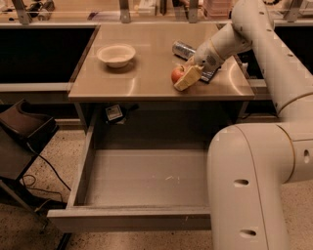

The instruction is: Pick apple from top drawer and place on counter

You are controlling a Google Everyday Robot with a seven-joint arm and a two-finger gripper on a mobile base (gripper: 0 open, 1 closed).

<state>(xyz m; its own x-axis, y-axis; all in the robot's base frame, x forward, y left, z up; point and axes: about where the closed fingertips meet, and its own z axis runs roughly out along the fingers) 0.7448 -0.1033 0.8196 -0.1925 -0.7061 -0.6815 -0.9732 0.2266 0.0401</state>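
I hold the gripper (185, 77) low at the right front of the counter (146, 83), against the apple (176, 73), which seems to rest on the surface, so I judge the placing nearly done. Whether the claw clamps it or only touches it, I cannot tell. The top drawer (142, 176) gapes below, apple-free.

You see gripper (185, 77) at counter's (146, 73) right front, covering apple's (176, 74) right side. arm (254, 161) hides drawer's (132, 219) right end and front corner. can (182, 48) partly behind arm; dark flat item (212, 76) beneath it unidentifiable. label (114, 113) under counter too small to read. chair (22, 131) cut by left edge. objects (146, 6) along top edge cropped
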